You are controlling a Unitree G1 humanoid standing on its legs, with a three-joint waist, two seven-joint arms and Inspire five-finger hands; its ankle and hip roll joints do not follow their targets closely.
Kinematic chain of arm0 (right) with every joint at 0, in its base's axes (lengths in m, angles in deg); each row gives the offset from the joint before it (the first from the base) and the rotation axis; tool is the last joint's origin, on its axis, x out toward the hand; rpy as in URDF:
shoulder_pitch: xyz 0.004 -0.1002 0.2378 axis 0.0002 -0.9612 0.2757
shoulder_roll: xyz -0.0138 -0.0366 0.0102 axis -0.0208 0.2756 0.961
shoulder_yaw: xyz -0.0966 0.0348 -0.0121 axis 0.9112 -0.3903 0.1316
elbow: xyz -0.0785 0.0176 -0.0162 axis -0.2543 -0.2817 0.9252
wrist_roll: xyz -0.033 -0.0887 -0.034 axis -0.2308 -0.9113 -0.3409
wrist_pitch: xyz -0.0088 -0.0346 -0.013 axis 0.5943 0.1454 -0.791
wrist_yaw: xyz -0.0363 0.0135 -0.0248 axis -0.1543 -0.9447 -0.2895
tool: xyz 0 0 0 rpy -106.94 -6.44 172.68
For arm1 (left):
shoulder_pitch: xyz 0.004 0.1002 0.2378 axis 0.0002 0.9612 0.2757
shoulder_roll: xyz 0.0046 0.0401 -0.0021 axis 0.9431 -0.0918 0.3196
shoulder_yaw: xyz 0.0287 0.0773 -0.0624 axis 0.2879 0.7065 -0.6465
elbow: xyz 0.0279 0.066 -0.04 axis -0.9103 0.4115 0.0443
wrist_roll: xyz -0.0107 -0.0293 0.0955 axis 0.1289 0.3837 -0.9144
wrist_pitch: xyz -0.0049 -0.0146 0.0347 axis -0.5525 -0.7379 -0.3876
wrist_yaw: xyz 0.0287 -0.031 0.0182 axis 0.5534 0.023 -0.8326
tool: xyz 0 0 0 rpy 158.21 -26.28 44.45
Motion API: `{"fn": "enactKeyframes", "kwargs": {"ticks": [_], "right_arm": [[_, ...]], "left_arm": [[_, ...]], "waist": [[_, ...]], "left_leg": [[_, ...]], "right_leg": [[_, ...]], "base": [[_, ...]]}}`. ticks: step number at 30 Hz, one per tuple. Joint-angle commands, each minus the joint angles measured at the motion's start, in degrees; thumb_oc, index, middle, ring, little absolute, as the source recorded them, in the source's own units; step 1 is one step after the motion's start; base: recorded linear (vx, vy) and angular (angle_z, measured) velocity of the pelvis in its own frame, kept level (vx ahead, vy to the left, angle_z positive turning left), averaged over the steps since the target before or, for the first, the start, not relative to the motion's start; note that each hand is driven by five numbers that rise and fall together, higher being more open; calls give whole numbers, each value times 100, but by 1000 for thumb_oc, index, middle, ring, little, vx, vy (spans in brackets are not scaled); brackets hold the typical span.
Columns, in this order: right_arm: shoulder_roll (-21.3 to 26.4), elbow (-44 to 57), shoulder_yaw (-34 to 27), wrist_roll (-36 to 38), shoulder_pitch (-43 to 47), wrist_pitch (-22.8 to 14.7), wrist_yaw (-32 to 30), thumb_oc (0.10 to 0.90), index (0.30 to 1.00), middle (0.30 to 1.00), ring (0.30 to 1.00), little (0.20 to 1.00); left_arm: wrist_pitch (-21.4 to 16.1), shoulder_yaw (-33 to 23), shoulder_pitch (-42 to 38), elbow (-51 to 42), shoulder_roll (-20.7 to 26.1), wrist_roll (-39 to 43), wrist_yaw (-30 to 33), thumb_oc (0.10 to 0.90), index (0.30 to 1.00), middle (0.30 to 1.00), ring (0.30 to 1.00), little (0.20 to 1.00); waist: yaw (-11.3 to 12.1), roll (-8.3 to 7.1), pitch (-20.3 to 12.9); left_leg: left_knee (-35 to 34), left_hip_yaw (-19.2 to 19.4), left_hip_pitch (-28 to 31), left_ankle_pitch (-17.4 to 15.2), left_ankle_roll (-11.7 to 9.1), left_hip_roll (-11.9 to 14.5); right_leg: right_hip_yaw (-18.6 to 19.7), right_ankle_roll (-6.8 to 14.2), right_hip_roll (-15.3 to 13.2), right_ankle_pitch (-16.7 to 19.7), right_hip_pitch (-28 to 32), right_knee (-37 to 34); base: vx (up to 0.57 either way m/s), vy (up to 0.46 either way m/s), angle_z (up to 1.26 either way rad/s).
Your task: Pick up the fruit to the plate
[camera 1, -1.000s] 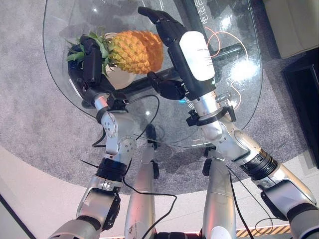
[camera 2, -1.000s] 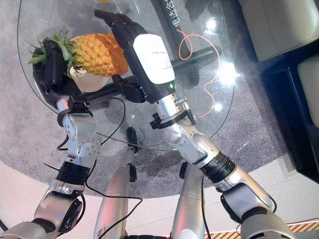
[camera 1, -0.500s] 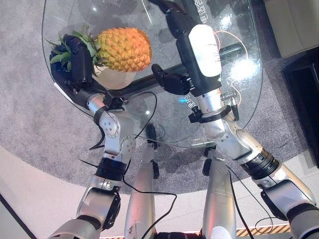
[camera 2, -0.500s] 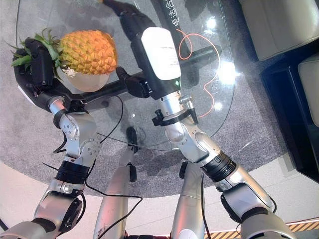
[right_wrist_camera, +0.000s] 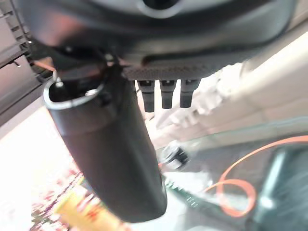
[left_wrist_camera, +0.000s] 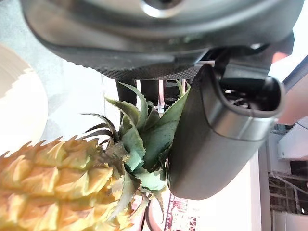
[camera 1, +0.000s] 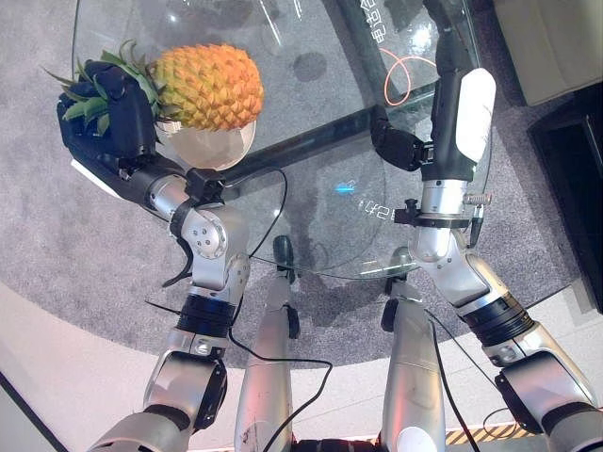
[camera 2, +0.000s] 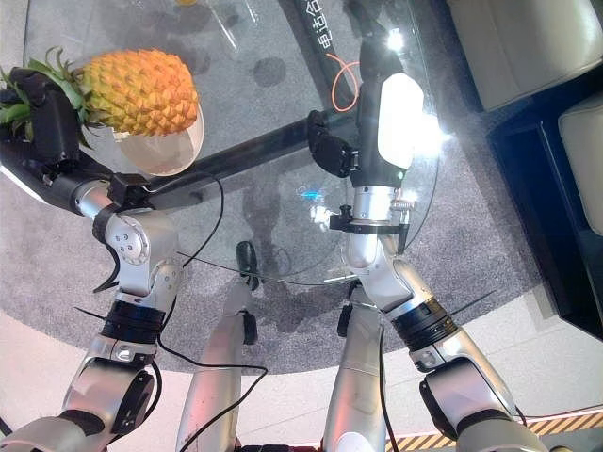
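A yellow-orange pineapple (camera 1: pixel 207 85) with a green leafy crown hangs sideways above the beige plate (camera 1: pixel 203 149) on the glass table (camera 1: pixel 311 188). My left hand (camera 1: pixel 111 108) is shut on the crown at the table's left edge; in the left wrist view the thumb (left_wrist_camera: pixel 211 139) presses against the leaves (left_wrist_camera: pixel 139 144). My right hand (camera 1: pixel 450 66) stands over the table's right side, well clear of the fruit, with its fingers straight, as the right wrist view shows past the thumb (right_wrist_camera: pixel 115 159).
An orange cable loop (camera 1: pixel 405 80) lies under the glass near the right hand. A dark bar (camera 1: pixel 311 141) runs below the tabletop. A pale sofa (camera 2: pixel 528 47) stands at the far right beside a dark low cabinet (camera 2: pixel 565 217). Grey carpet surrounds the table.
My right hand let go of the pineapple's body and swung away to the right. My left hand, holding the crown, carried the fruit left and slightly up over the plate.
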Motion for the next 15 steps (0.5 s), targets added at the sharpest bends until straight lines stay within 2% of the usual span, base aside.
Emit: {"fn": "enactKeyframes", "kwargs": {"ticks": [1, 12, 15], "right_arm": [[182, 82, -459, 322, 350, -391, -822, 800, 900, 900, 900, 900], [401, -1320, -1059, 1819, 124, -570, -1566, 800, 900, 900, 900, 900], [429, -1993, -1187, 2413, 108, -777, -1686, 800, 900, 900, 900, 900]], "left_arm": [[-785, -340, -852, -79, 688, -854, 62, 100, 300, 300, 300, 200], [-613, -389, -1167, 809, 1247, -1515, 689, 100, 300, 300, 300, 200], [-455, -325, -1401, 1156, 1519, -1638, 911, 100, 300, 300, 300, 200]], "waist": [[59, -99, -131], [-30, -62, -131], [-51, -52, -131]], "left_leg": [[247, 120, 138, -585, 10, -227], [251, 192, 203, -665, -25, -147], [266, 218, 150, -634, -31, -115]], "right_leg": [[-331, -77, 231, 428, 321, -855], [-270, -97, 284, 322, 305, -767], [-260, -119, 295, 351, 252, -760]], "base": [[0, 0, 0], [1, 15, -3], [-9, 10, -9]]}}
